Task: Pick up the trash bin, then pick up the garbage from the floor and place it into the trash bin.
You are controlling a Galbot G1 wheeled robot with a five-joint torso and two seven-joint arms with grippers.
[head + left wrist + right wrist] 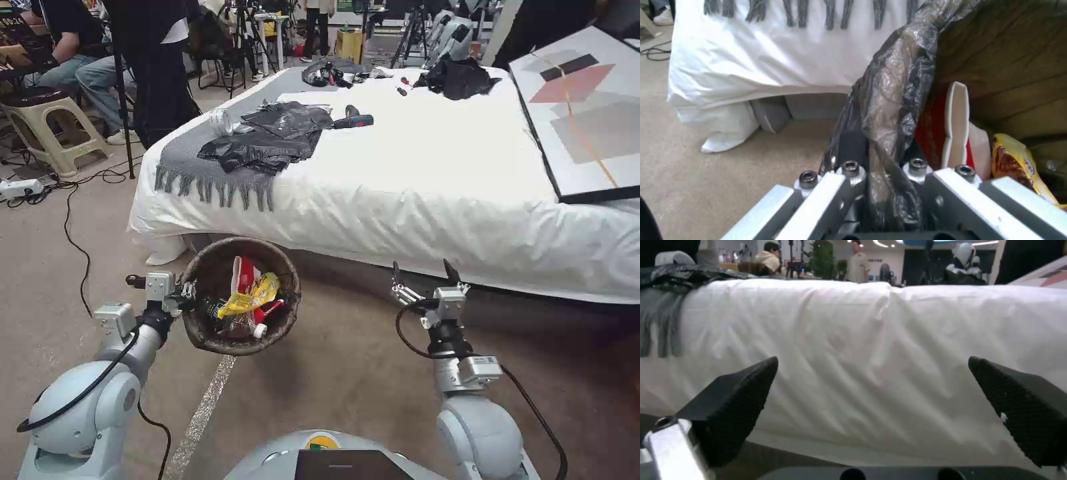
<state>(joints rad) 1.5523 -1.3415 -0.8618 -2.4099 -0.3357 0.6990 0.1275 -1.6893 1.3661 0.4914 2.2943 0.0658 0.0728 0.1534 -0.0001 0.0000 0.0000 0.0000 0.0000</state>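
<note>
Beige carpet, one trash bin clamped by left tool, right tool spread

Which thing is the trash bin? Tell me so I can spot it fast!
Find the big white bed, then look down at the floor in front of its grey fringed blanket. The left pincer grips the rim of the trash bin, a round tub lined with a crinkly dark bag. It alone has colourful garbage inside.

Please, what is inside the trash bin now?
Inside the trash bin, held by the left tool, lie a red-and-white packet, a yellow wrapper and a small bottle. Anything beneath them is covered.
</note>
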